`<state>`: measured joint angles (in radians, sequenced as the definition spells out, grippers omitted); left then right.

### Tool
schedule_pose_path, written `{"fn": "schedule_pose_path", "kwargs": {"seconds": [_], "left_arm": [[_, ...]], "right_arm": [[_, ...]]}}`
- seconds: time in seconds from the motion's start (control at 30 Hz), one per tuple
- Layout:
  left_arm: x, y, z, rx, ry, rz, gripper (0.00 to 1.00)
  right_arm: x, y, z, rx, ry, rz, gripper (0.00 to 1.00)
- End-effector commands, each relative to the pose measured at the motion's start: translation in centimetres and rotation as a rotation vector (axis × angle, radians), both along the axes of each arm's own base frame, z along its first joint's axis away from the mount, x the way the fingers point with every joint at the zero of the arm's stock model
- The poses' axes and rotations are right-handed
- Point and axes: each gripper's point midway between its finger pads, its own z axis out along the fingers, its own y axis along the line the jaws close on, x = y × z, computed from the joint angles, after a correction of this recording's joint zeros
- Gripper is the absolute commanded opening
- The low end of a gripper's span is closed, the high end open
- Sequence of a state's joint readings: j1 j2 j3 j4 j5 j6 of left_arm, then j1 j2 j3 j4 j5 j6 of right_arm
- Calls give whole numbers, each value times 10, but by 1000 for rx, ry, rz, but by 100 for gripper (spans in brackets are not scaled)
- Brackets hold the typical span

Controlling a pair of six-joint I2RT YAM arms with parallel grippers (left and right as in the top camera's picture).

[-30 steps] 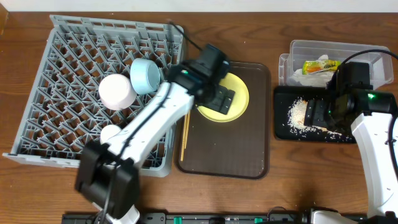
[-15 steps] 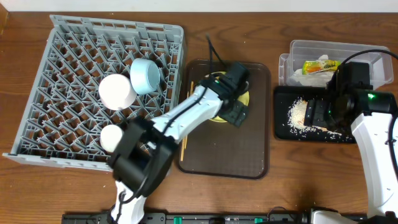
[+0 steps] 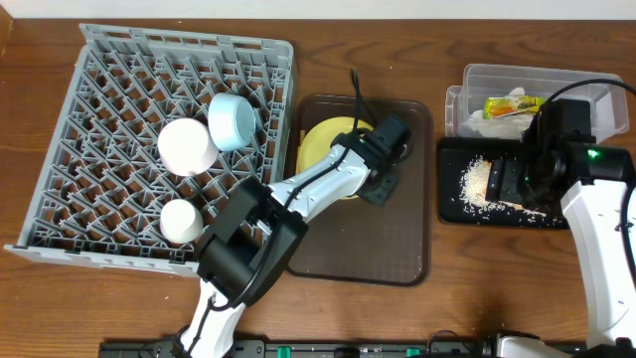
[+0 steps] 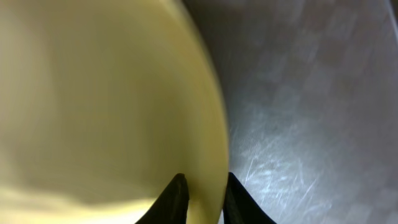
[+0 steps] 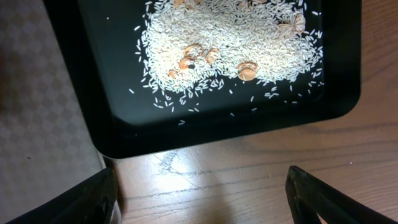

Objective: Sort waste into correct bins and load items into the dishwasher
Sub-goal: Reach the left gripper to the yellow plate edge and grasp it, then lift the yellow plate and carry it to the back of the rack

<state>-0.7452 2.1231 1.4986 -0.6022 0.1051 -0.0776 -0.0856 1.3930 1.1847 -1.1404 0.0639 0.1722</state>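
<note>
The yellow plate [image 3: 323,149] lies on the brown serving tray [image 3: 378,249]. My left gripper [image 3: 383,182] is at its right rim. In the left wrist view the two dark fingertips straddle the plate [image 4: 93,93] edge, and the left gripper [image 4: 206,186] is closing on it. My right gripper [image 3: 509,181] hovers open over the near edge of the black tray [image 3: 447,204], which holds rice scraps [image 5: 230,43]. The right gripper [image 5: 202,186] has bare wood between its fingers. The wrapper [image 3: 512,104] lies in the clear tub [image 3: 586,85]. The chopsticks are hidden under my left arm.
The grey rack [image 3: 119,60] fills the left side and holds a light blue bowl [image 3: 232,119], a white bowl [image 3: 187,146] and a small white cup [image 3: 180,221]. My left arm stretches diagonally from the front edge across the rack's corner to the brown tray.
My left gripper swung right across the plate to its right rim and is closing there. The visible part of the plate now lies further left. The right arm has not moved.
</note>
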Motion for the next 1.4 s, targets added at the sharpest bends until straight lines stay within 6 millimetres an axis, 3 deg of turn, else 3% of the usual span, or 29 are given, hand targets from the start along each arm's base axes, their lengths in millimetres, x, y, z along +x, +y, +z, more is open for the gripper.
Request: {"fn": "schedule_pose_path", "kwargs": {"seconds": [0.0,0.27,0.47,0.6,0.73,0.8,0.9,1.1,1.37], "left_arm": [[-11,-5,-21,25,28,-16,29],[8,-2,-18,133,-144,-5,33],[4,3,-24,147,-129,-6,33],[-1,18,-34,201,-132,-1,33],[-5,32,-41,256,-132,3,18],[-5,36,-41,277,-139,6,6],[-2,39,-37,296,-155,3,6],[8,29,-2,258,-192,4,6],[7,5,83,49,-267,-46,6]], "right_arm": [[3,-5,8,-6,-27,-24,85],[3,-5,8,-6,-26,-24,85],[3,-5,8,-6,-26,-24,85],[3,-5,8,-6,-26,-24,85],[3,-5,8,-6,-26,-24,85],[3,-5,8,-6,-26,-24,85],[3,-5,8,-6,-25,-24,85],[3,-5,8,-6,-23,-24,84],[3,-5,8,-6,-23,-23,84]]}}
